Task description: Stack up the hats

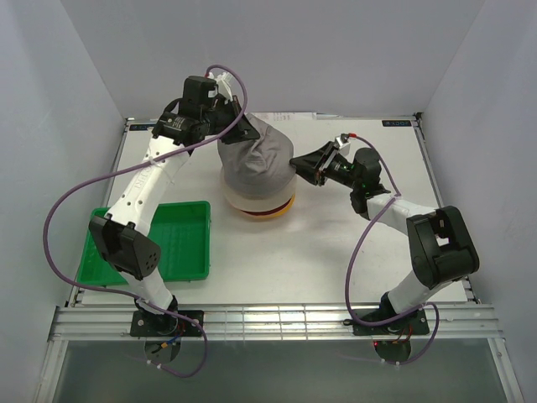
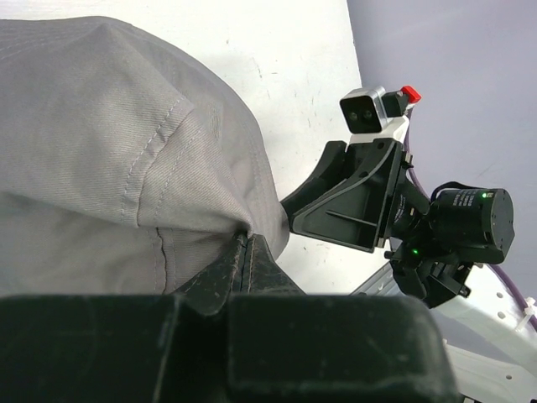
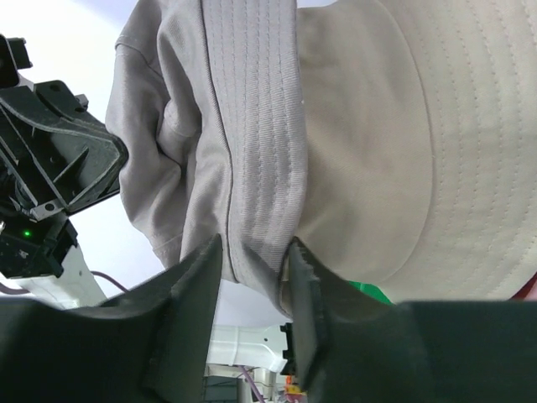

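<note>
Left gripper (image 1: 244, 131) is clamped on the grey hat (image 1: 256, 164) at its crown; right gripper (image 1: 299, 164) holds its jaws apart astride the right brim. Green tray (image 1: 189, 252) lies well left. Grey hat sits atop the cream hat (image 1: 252, 201), between both grippers

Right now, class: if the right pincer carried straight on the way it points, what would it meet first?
The grey hat: its brim fold sits between the fingers of the right pincer. The cream hat lies just behind, though depth is unclear.
</note>
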You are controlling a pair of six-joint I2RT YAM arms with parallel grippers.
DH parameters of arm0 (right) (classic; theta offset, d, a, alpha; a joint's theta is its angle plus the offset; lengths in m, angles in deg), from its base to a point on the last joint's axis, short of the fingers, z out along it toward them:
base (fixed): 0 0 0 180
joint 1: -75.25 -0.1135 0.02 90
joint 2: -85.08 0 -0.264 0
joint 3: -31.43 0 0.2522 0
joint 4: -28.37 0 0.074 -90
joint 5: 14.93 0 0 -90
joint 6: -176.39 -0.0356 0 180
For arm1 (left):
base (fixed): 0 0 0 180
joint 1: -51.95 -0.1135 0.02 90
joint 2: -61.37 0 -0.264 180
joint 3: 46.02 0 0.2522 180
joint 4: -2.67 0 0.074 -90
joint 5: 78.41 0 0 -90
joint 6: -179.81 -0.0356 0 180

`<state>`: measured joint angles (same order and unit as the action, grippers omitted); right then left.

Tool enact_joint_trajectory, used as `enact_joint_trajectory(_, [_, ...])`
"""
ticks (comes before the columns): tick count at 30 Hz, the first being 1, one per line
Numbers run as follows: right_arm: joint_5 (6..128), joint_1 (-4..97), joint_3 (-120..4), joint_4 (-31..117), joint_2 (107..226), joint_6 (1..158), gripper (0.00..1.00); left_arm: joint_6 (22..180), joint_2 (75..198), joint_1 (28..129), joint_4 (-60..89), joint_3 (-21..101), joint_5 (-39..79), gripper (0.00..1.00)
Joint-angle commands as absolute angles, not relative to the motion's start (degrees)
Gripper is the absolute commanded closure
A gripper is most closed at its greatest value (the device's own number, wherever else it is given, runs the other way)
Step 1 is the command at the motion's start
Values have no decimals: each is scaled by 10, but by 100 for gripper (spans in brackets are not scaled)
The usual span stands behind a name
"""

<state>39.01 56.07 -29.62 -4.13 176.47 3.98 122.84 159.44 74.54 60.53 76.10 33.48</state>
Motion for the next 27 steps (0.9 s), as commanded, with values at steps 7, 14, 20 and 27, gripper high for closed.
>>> enact_joint_trajectory(7, [380, 563, -287, -103, 1776, 18, 78, 1232, 1595, 743, 594, 793, 349, 98])
enact_joint_trajectory(14, [387, 564, -283, -64, 1782, 44, 91, 1226, 1591, 738, 594, 788, 348, 97])
enact_joint_trajectory(20, [395, 565, -295, 2, 1775, 90, 92, 1212, 1578, 717, 587, 787, 358, 71])
enact_joint_trajectory(27, [393, 566, -310, 32, 1774, 111, 92, 1200, 1553, 682, 582, 794, 368, 40])
